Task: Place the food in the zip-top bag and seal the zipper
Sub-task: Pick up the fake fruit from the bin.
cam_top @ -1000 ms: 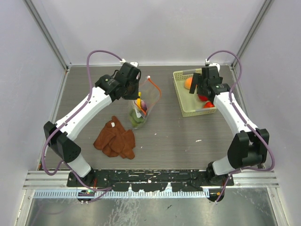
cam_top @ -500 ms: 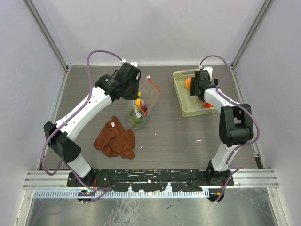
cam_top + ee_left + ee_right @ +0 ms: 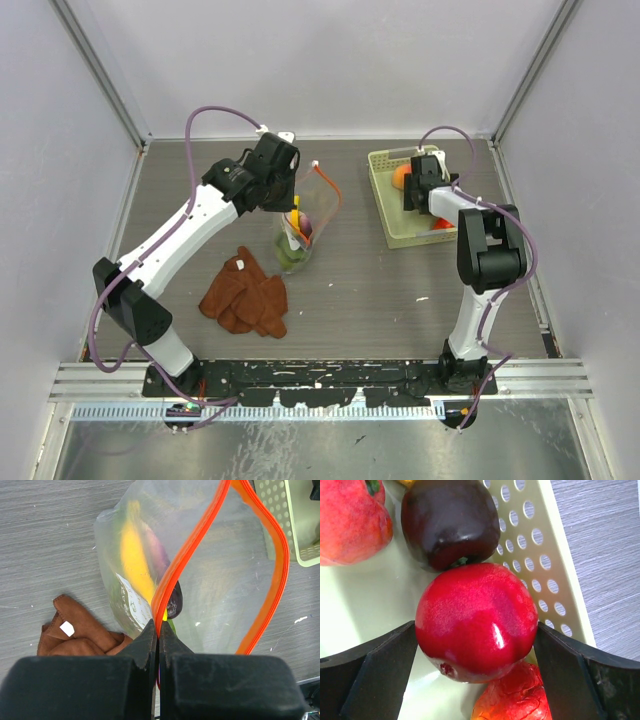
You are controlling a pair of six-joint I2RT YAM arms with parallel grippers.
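Observation:
My left gripper (image 3: 290, 198) (image 3: 159, 630) is shut on the orange-red zipper (image 3: 192, 545) of the clear zip-top bag (image 3: 312, 212) (image 3: 225, 570) and holds its mouth open above the table. Inside the bag are a yellow banana (image 3: 134, 560), a dark purple piece (image 3: 175, 602) and green leaves (image 3: 292, 258). My right gripper (image 3: 425, 195) (image 3: 476, 630) is down in the pale green basket (image 3: 400, 236) (image 3: 545, 540), with an open finger on each side of the red apple (image 3: 475, 615), not yet closed on it. A peach (image 3: 350, 520), a dark piece (image 3: 450, 520) and an orange-red piece (image 3: 512, 695) lie around the apple.
A rust-brown cloth (image 3: 245, 295) (image 3: 75, 630) lies crumpled on the table left of the bag and nearer the arm bases. The basket stands at the back right, close to the right wall. Grey walls enclose the table on three sides.
My right arm has folded in over the basket and brought its gripper down around the red apple. My left gripper and the bag have not moved.

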